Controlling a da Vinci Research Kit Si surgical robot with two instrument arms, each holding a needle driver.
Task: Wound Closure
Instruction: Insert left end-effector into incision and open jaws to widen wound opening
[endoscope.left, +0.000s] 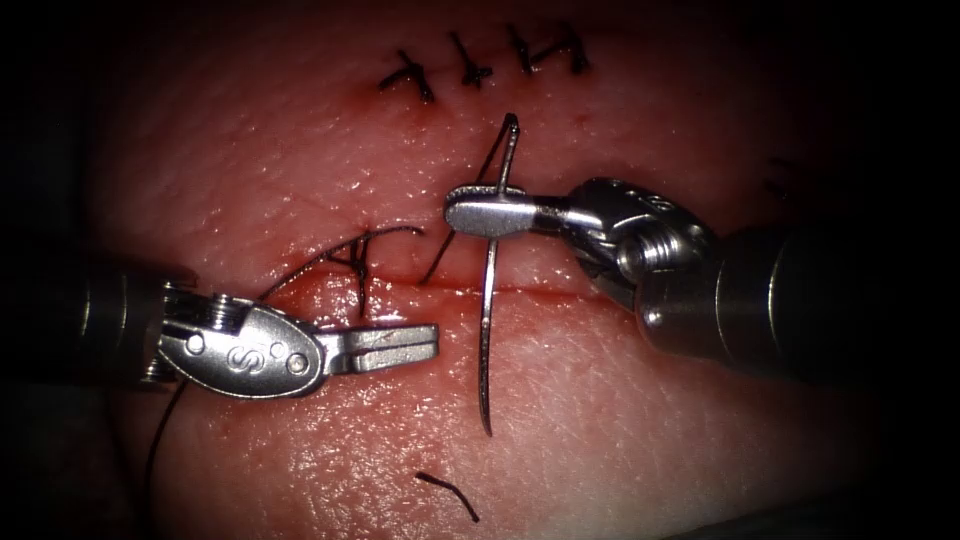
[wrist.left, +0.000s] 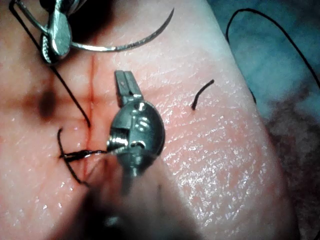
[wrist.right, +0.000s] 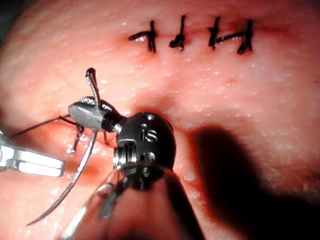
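Both tools over tissue (endoscope.left: 620, 420); right tool (endoscope.left: 480, 213) grips needle (endoscope.left: 487, 330).

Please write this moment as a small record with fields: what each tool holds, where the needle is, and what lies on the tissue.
Right tool: shut on the needle, near its thread end
Left tool: shut, holds nothing
Needle: free above the tissue, not in it, crossing the cut
Thread: runs from the needle's end down to the cut
Stitches: one on the cut; a finished row further up
Loose piece of thread: lies on the tissue
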